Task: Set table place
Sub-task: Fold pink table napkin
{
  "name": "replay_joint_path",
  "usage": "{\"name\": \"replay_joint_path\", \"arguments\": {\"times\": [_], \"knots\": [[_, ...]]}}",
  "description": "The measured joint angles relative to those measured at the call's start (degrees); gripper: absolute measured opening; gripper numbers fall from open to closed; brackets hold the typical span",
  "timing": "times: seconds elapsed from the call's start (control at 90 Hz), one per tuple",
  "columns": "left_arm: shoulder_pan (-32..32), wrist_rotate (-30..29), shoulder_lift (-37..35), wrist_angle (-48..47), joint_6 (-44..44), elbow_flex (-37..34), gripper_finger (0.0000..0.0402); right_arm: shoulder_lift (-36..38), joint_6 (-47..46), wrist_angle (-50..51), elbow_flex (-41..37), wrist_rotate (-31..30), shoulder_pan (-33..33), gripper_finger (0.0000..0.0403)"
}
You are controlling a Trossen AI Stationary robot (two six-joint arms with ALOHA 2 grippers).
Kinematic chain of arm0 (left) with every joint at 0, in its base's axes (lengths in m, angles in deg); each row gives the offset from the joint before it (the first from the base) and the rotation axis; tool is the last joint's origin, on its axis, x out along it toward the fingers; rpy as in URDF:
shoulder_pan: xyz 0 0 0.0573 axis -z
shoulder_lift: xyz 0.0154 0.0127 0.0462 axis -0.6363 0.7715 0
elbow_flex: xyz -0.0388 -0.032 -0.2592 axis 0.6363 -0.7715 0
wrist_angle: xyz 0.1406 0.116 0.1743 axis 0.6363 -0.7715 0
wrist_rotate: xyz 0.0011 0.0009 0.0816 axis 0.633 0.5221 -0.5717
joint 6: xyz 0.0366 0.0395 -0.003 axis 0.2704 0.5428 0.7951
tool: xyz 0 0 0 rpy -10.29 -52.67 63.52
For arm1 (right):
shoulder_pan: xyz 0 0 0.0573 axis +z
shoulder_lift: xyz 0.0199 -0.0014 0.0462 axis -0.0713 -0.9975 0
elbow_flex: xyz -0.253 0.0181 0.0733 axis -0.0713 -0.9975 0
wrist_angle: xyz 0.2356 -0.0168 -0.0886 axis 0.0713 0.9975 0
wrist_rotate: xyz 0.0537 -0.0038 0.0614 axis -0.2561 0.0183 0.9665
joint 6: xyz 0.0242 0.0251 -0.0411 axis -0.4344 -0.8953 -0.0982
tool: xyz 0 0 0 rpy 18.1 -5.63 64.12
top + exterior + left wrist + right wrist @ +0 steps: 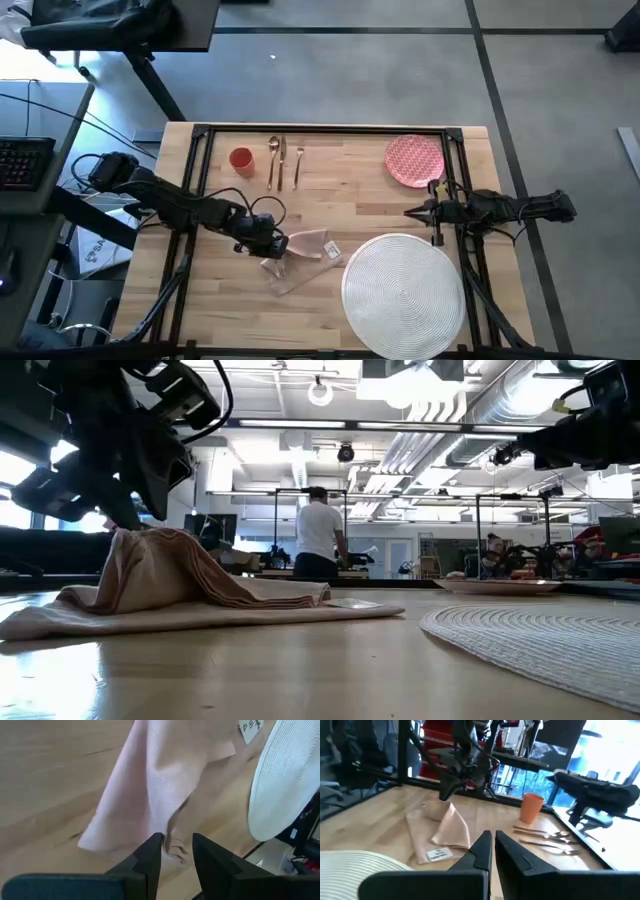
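- Working over the table point(330, 195), a light-wood top with a black frame, seen from above.
- Standing at the far left of the tabletop: orange-red cup point(241, 159), upright, well apart from both arms.
- Lying just right of the cup: gold cutlery point(282, 162), three pieces side by side, long axes running near-to-far, not touching the cup.
- Reaching in from the left edge: left gripper point(272, 243), fingers parted at a fold of the napkin point(303, 255).
- Showing in the left wrist view: dark fingers point(150, 857) apart with a small ridge of pink cloth visible in the open gap; white label on the cloth near the placemat edge.
- Rising in the low view: napkin peaked into a tent under the left gripper point(125, 500), remaining cloth spreading flat on the wood.
- Lying just left of the placemat point(403, 293); touching or not, cannot tell.
- Sitting at the near right of the table: round white woven placemat, bare.
- Resting at the far right: red-patterned plate point(414, 160), flat on the wood, apart from the placemat.
- Hovering between plate and placemat: right gripper point(411, 211), pointing left, fingers drawn together on nothing, as the right wrist view shows.
- Standing in the room beyond the table: a person point(320, 538), back turned.
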Motion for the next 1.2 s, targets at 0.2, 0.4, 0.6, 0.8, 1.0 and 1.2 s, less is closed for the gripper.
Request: {"name": "replay_joint_path", "arguments": {"times": [0.2, 0.4, 0.6, 0.8, 1.0, 1.2], "knots": [[0.0, -0.92, 0.0, -0.16, 0.91, 0.0, 0.0094, 0.0, -10.29, -3.15, 0.0, 3.26, -0.01, 0.0], [0.0, -2.63, -0.2, -1.11, -3.62, 0.0, 0.01, -2.24, -42.12, -6.75, 0.0, 5.84, 0.0, 0.0], [0.11, -10.88, -3.37, -9.09, -11.28, 0.0, 0.0116, -15.68, -65.7, -7.67, 1.44, 13.21, 0.2, 0.0], [-0.12, -10.53, -8.33, -15.25, 1.65, -0.07, 0.0123, -38.68, -64.32, -11.41, 13.46, 13.09, 1.77, 0.0], [3.24, -11.23, -12.05, -10.06, 19.21, -0.07, 0.0114, -62.41, -58.81, -13.75, 31.76, 12.56, 4.02, 0.0], [6.74, -10.88, -12.33, -10.62, 27.02, -0.04, 0.0111, -81.56, -55.31, -13.76, 48.52, 13.62, 4.46, 0.0]]}}
